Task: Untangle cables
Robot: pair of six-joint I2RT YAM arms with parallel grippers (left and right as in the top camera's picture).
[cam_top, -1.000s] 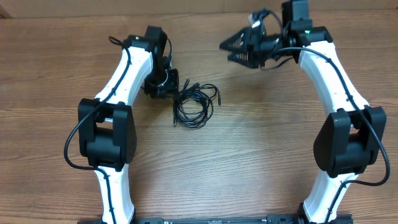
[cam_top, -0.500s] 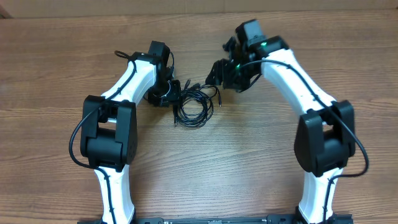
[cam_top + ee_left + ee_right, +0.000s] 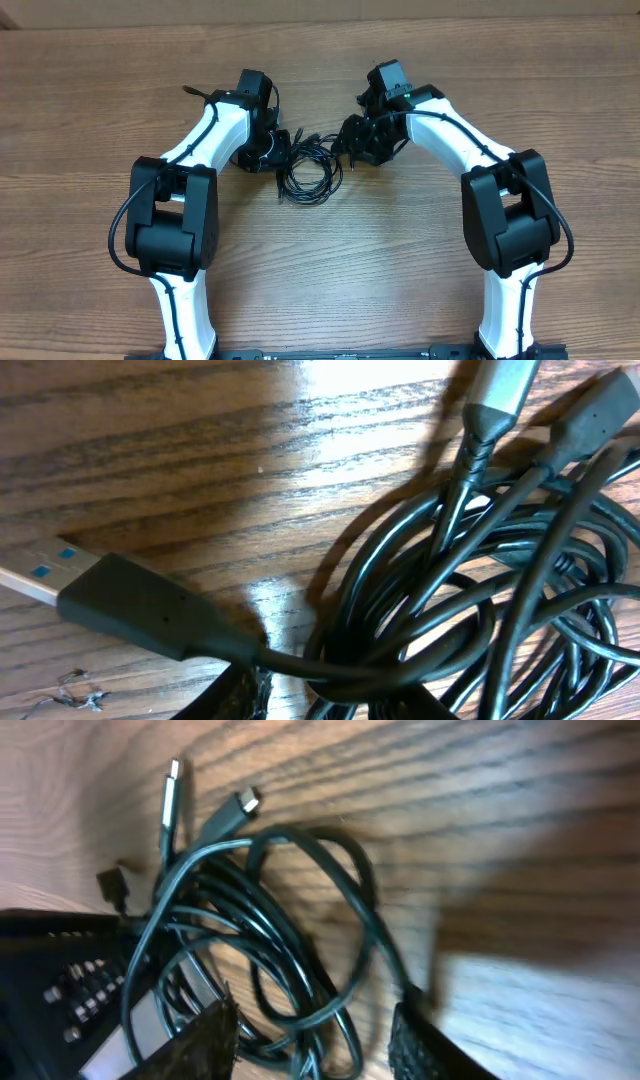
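The cables (image 3: 310,170) are seen from overhead as one small tangled bundle of thin black loops. It lies on the wooden table (image 3: 400,270) at mid-width, toward the far side, between the two grippers. The left gripper (image 3: 274,152) is lowered at the left edge of the bundle. The right gripper (image 3: 352,140) is set at its far right edge.

In the left wrist view the coil fills the right half of the picture. A black USB plug (image 3: 130,610) with a silver tip lies flat on the wood at the left, and its cord runs right into the coil. A silver-sleeved plug (image 3: 495,400) and a plain black plug (image 3: 600,405) are seen at the top, side by side. Two dark fingertips show at the bottom edge, just beside the USB cord. The left jaws are slightly apart.

The right wrist view is blurred, but the right gripper's jaws are seen standing apart. One finger (image 3: 205,1040) is over the coil and the other beyond its outer loop. A strand appears to pass between them without being pinched. Two small plug tips (image 3: 172,780) are seen at the top of this view, clear of the coil.
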